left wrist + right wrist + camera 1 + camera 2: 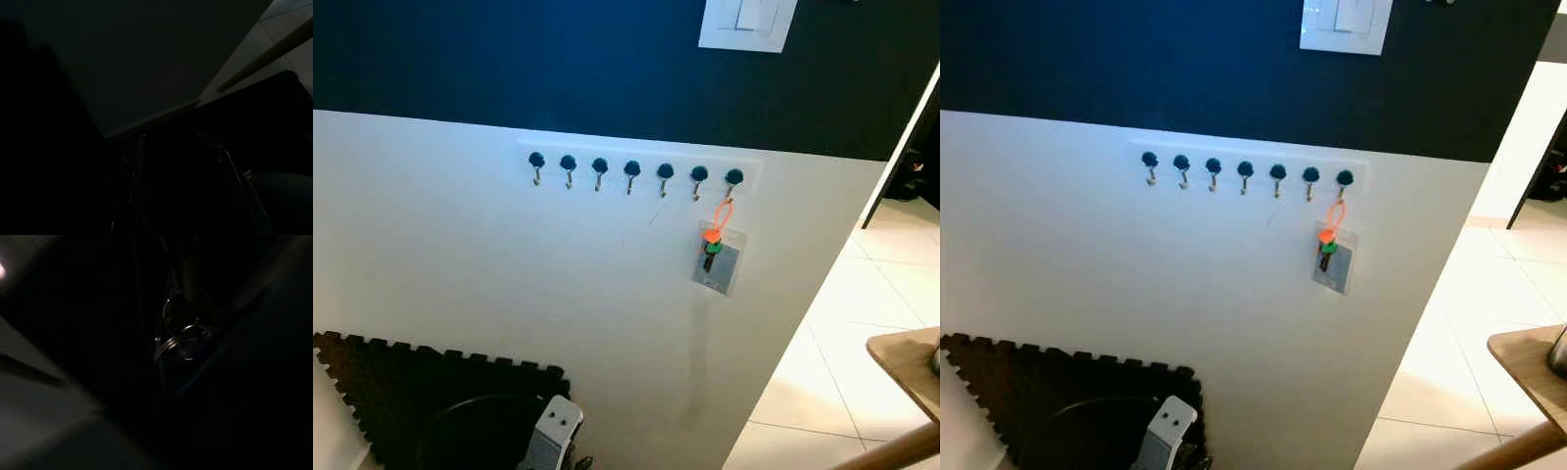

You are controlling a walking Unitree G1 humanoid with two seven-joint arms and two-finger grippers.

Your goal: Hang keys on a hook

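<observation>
The right gripper's state cannot be told; its dark wrist view catches a glinting silver metal key ring (182,343) close before the camera. The left gripper's two black fingers (134,186) stand apart, empty. On the white wall, a white rail of seven dark-knobbed metal hooks (632,173) carries an orange-looped clear tag with green key (717,257) on its rightmost hook (732,182).
</observation>
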